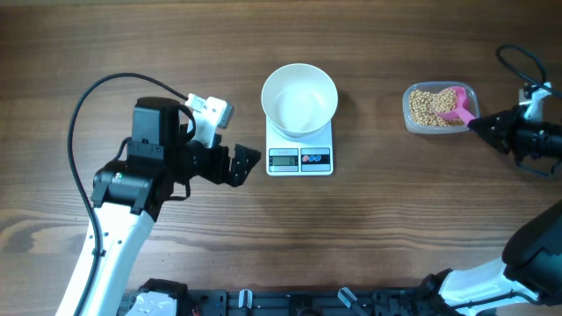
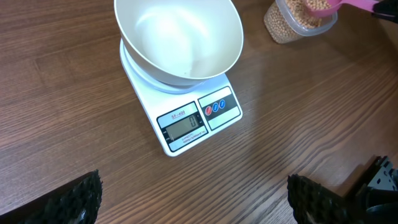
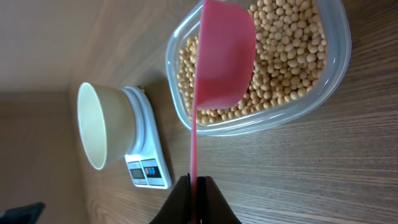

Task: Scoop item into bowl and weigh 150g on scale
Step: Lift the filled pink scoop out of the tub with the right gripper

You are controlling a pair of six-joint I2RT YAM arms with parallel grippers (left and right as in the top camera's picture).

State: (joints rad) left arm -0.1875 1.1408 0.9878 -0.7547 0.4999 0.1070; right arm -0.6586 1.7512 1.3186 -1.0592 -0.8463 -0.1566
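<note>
the bowl (image 2: 178, 40) is sitting on the scale (image 2: 186, 124) at 12 o'clock, the display facing 5 o'clock. at 1 o'clock a tub (image 2: 283, 31) is holding beans (image 2: 298, 20), with a pink scoop (image 2: 333, 6) reaching over them. the left gripper (image 2: 196, 205) is gaping wide, its fingers (image 2: 311, 196) showing at 5 and 7 o'clock.

The left arm (image 1: 110, 250) has a white tubular link and boxy black joint housings. A white camera block (image 1: 209, 111) sits at its wrist, and a black cable (image 1: 77, 118) loops off it. The left gripper (image 1: 246, 165) has black fingers (image 2: 311, 196) with studded faces. The right arm (image 1: 527, 136) is black above a white link, with a thin black cable of its own.
</note>
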